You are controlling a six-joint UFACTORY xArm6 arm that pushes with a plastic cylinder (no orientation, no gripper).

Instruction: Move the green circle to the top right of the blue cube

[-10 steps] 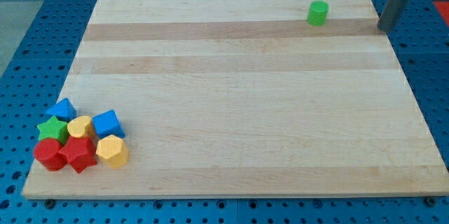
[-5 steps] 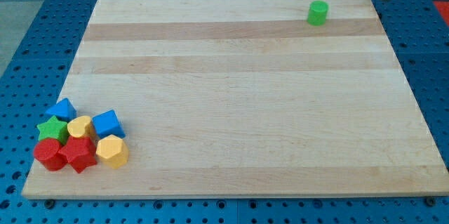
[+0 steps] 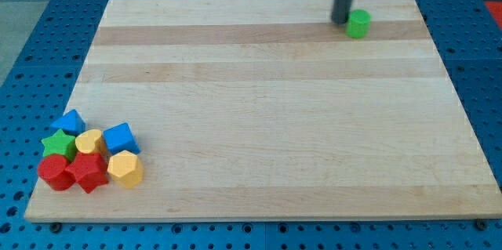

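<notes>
The green circle [image 3: 358, 23] is found near the board's [image 3: 259, 109] top right corner, a bit in from the top edge. My tip [image 3: 340, 22] is planted right at its left side, touching or v. close, can't be told exactly. No gripper on this rig, just a bare rod, so nothing is grasped.

The blue cube [image 3: 119, 138] is parked way over by the bottom left corner, packed in w/ a blue block [image 3: 72, 121], green star [image 3: 59, 144], yellow block [image 3: 90, 142], another yellow block [image 3: 125, 169], red cylinder [image 3: 53, 172] and red block [image 3: 87, 172]. Circle and cube are well apart.
</notes>
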